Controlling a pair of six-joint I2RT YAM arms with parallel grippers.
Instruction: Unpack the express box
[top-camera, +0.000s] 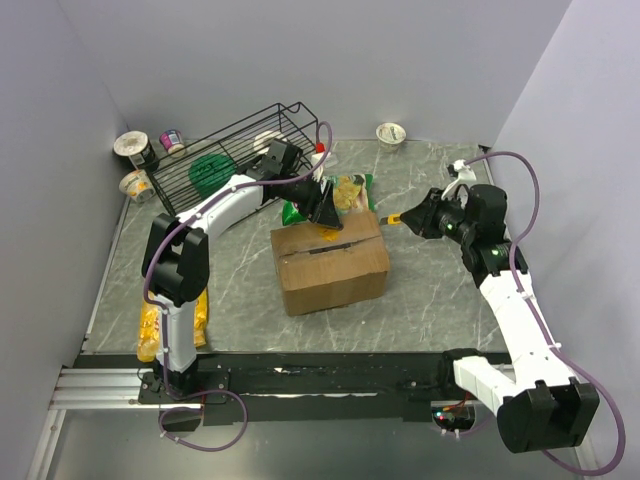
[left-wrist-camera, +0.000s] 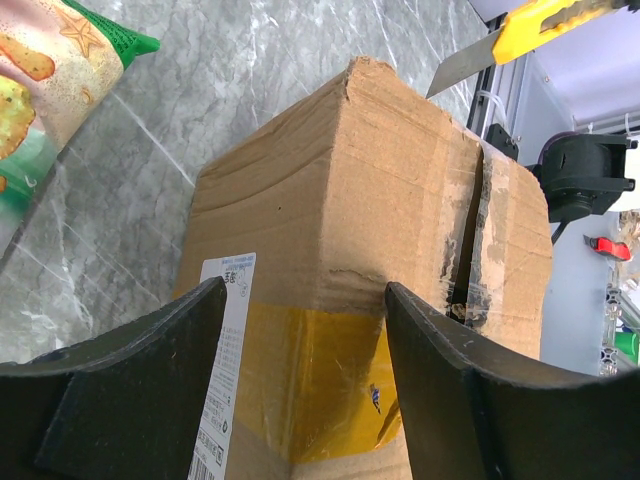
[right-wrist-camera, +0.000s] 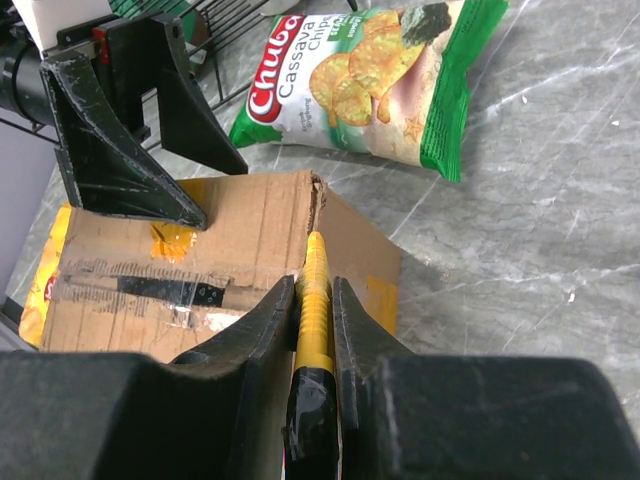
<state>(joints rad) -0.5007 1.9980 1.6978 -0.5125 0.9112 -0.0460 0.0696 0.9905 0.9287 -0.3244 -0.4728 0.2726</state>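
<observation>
Right gripper (right-wrist-camera: 313, 290) clamped on a yellow-handled utility knife (right-wrist-camera: 316, 262). Blade is out, tip poised at the corner of the brown corrugated cardboard express box (top-camera: 330, 262), which sits mid grey marbled table (top-camera: 430, 290), flaps shut, top tape seam ragged. Left gripper (left-wrist-camera: 305, 290) has jaws apart, straddling the box's far edge, apparently bracing it. Step in hand looks like slitting the seam. Next: lower the blade into the seam and draw it along shallow.

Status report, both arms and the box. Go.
Left gripper open at far edge of express box. Right gripper shut on utility knife, blade by box corner. Flaps closed, seam taped. Chip bag behind box.
</observation>
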